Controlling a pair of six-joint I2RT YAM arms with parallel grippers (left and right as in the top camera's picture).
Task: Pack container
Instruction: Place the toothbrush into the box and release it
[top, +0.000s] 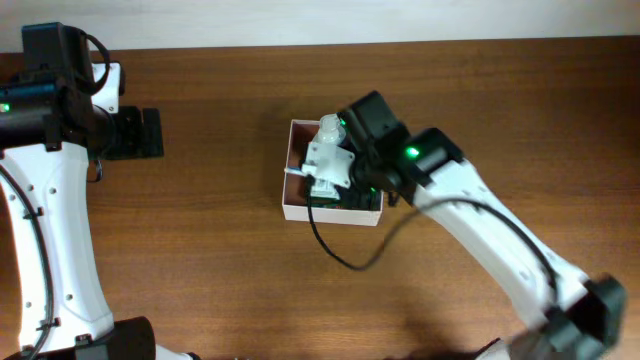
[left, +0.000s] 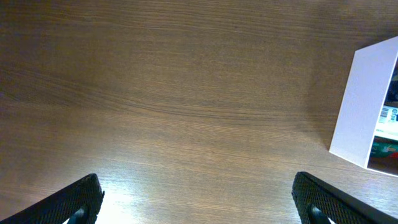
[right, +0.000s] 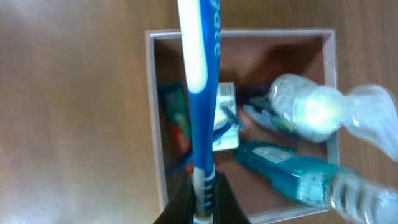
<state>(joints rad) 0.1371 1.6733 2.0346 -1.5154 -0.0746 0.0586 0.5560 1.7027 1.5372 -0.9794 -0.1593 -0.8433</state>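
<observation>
The container (top: 296, 208), a square white-walled box with a reddish-brown inside (right: 273, 62), sits mid-table. My right gripper (right: 202, 199) is shut on a blue-and-white toothbrush (right: 198, 87) and holds it above the box's left part. In the box lie a blue liquid bottle (right: 283, 171), a clear white-capped bottle (right: 311, 109), a white packet (right: 225, 118) and a green-red item (right: 174, 121). My left gripper (left: 199, 208) is open and empty over bare table, far left of the box (left: 364, 106).
The right arm (top: 470, 215) stretches from the lower right across the box, with a black cable (top: 345, 255) looping in front. The left arm (top: 50, 180) stands at the far left edge. The wooden table (top: 200, 270) surrounds the box.
</observation>
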